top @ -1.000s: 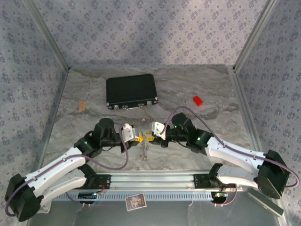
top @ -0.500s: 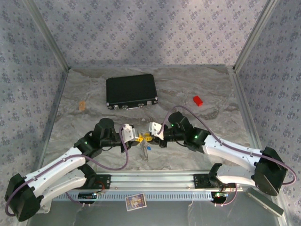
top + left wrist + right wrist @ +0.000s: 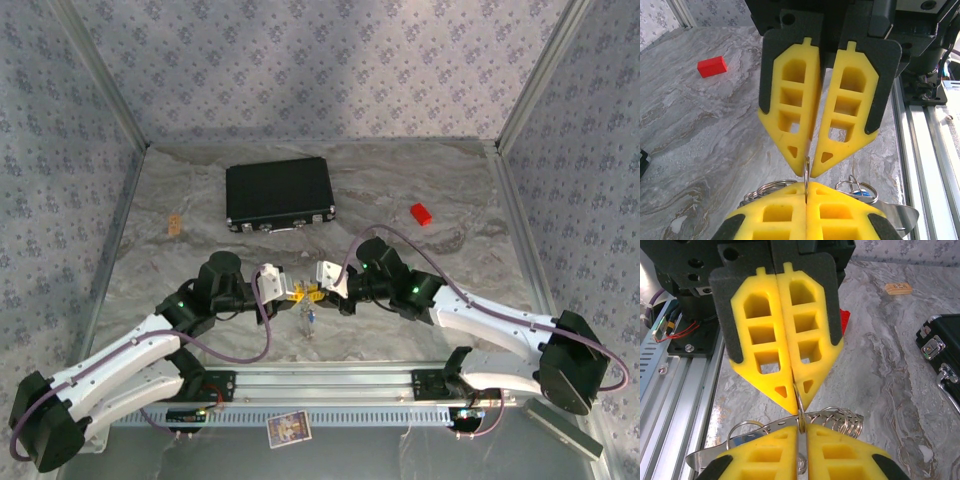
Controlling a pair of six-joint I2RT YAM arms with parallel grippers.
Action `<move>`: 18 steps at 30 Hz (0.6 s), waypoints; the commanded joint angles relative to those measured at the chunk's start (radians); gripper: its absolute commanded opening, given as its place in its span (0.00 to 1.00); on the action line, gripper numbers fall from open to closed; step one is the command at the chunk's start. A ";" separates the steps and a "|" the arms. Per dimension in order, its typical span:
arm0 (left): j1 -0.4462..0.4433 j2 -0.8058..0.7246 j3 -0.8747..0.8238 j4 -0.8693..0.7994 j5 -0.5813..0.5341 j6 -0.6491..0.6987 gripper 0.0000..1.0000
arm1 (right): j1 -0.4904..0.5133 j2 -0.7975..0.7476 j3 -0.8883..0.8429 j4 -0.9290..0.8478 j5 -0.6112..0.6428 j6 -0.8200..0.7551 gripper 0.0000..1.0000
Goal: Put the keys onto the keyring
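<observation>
Black case (image 3: 279, 193) stands well beyond the left claw (image 3: 297, 294), bare table (image 3: 240, 250) between.

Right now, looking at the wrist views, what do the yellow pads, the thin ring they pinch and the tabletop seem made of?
The yellow pads: matte moulded plastic or foam, with cut-out windows. The thin ring: metal wire, bright glints. The tabletop: marble-look, grey veining; maybe printed.

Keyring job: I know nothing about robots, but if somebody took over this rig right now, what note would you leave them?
Left gripper: shut on the keyring, a thin metal ring.
Right gripper: closing on the same ring, tip to tip with the left.
Keys: a blue-headed key dangles just below the two grippers.
Done: the ring is held up by the left gripper.
Left: I cannot tell whether any key is fully threaded, so check before releasing.
</observation>
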 commanded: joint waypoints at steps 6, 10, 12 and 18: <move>-0.006 -0.009 0.017 0.041 0.019 0.008 0.00 | 0.008 0.033 0.040 0.038 -0.055 0.017 0.10; -0.006 -0.008 0.015 0.041 0.018 0.008 0.00 | 0.011 0.048 0.046 0.038 -0.068 0.018 0.02; -0.006 -0.008 0.015 0.039 0.017 0.006 0.01 | 0.013 0.053 0.049 0.038 -0.074 0.020 0.00; -0.007 -0.002 0.015 0.045 0.017 0.001 0.07 | 0.017 0.054 0.053 0.054 -0.087 0.022 0.00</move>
